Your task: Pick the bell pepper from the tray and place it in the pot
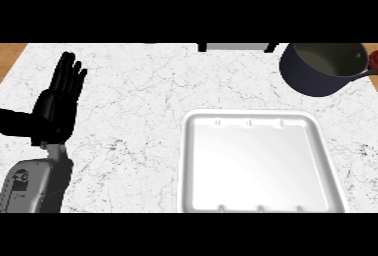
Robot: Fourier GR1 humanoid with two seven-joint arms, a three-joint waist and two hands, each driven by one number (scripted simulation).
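White tray (325, 150), dark pot (314, 80) beyond

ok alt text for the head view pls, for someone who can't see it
A white tray with nothing in it sits on a marbled white counter, with a dark pot at the upper right. The left hand rests open at the left, fingers up; a red object, perhaps the bell pepper, partly shows at the right edge, but no right hand shows.

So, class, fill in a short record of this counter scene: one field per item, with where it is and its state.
tray: white, lower right, nothing visible in it
pot: dark, upper right, upright, apart from tray
red object: at right edge beside pot, mostly cut off, identity unclear
left robot hand: at left, open, resting, fingers up
right robot hand: not in view
counter: white marbled
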